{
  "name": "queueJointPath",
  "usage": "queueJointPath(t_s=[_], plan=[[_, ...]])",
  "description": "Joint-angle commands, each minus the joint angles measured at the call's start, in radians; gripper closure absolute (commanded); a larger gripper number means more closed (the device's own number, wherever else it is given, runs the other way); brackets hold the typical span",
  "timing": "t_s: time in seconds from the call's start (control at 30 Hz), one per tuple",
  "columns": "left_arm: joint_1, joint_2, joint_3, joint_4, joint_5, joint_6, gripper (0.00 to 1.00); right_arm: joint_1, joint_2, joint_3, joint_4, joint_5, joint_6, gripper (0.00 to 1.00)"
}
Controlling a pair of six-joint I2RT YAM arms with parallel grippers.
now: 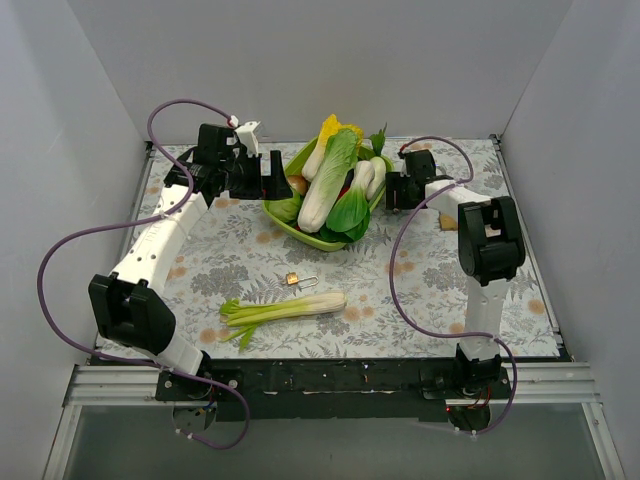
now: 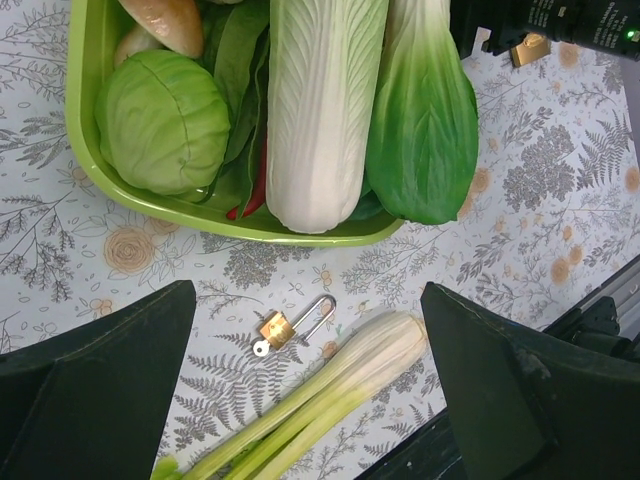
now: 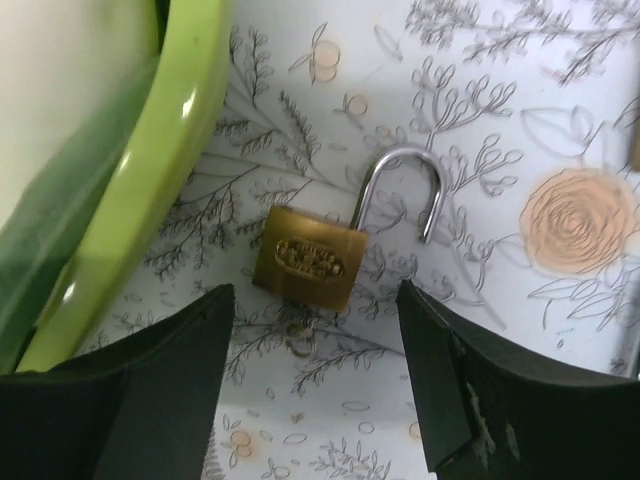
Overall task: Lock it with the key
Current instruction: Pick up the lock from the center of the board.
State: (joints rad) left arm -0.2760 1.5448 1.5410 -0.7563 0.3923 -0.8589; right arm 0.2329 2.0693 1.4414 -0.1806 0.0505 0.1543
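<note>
Right claw [image 3: 313,295] hangs spread over the small brass padlock [image 3: 310,258] (shackle [image 3: 398,152] open), seemingly aligned to grasp it; left claw [image 2: 308,300] likewise released.

walls [image 1: 330,60]: plain white | table [image 1: 250,265]: floral cloth | light: even

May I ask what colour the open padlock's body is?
Brass-gold; the metal padlock body shows best in the right wrist view.

Brass padlock [image 3: 310,258], lime-green tray [image 3: 160,170], floral tablecloth [image 3: 500,100]
</note>
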Motion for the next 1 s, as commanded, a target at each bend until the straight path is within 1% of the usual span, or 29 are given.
queueJointPath(t_s=[0.0,0.13,0.3,0.33,0.43,0.5,0.63,0.73,0.9,0.97], plan=[[0.012,-0.051,-0.018,-0.009,-0.018,0.014,0.02,0.005,0.018,0.007,0.053,0.063,0.005,0.26],[0.015,-0.052,-0.019,-0.014,-0.024,0.018,0.02,0.006,0.031,-0.007,0.092,0.089,0.004,0.28],[0.02,-0.054,-0.012,-0.029,-0.033,0.027,0.02,0.008,0.045,-0.012,0.072,0.12,0.019,0.39],[0.023,-0.055,-0.013,-0.028,-0.035,0.027,0.02,0.008,0.043,-0.013,0.069,0.121,0.019,0.44],[0.026,-0.055,-0.012,-0.028,-0.035,0.027,0.02,0.006,0.04,-0.004,0.041,0.132,0.011,0.53],[0.027,-0.058,-0.012,-0.028,-0.035,0.027,0.02,0.006,0.028,-0.003,0.003,0.134,-0.004,0.55],[0.029,-0.066,-0.022,-0.023,-0.027,0.027,0.02,0.0,-0.044,-0.077,0.018,0.12,-0.084,0.61],[0.031,-0.069,-0.027,-0.02,-0.021,0.026,0.02,-0.001,-0.093,-0.107,-0.025,0.065,-0.102,0.62],[0.031,-0.075,-0.035,-0.021,-0.007,0.027,0.02,-0.003,-0.185,-0.248,-0.042,-0.004,-0.151,0.62],[0.031,-0.078,-0.039,-0.02,-0.001,0.029,0.02,-0.001,-0.21,-0.288,-0.039,-0.005,-0.151,0.6]])
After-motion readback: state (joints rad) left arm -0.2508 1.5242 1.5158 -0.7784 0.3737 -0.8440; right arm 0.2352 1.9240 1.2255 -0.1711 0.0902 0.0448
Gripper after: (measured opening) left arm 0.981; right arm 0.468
